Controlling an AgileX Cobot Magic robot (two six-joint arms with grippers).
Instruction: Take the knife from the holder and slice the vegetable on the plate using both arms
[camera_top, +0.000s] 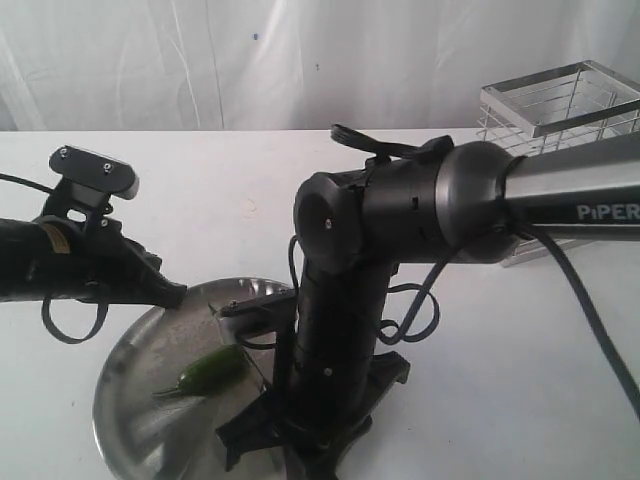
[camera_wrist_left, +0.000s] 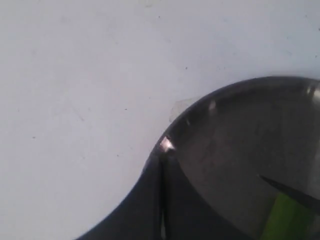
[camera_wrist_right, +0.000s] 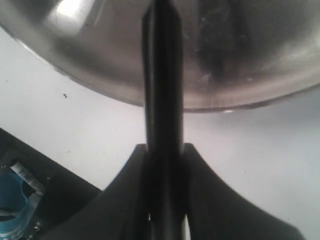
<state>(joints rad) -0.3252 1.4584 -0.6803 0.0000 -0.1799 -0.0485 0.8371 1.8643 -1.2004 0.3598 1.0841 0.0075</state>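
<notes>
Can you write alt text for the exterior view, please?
A thick black robot arm from the right holds a knife over a steel plate bearing a green pepper. A slimmer arm meets the plate's left edge; a wire basket stands behind.

Bright even light; soft wrist views; plate (camera_wrist_right: 65, 15) glare.

White table (camera_top: 500, 350) before a creased white curtain (camera_top: 200, 60).

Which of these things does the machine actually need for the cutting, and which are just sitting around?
Part of the job:
- knife
- green pepper
- steel plate
- wire holder

Just there:
- white table
- white curtain
</notes>
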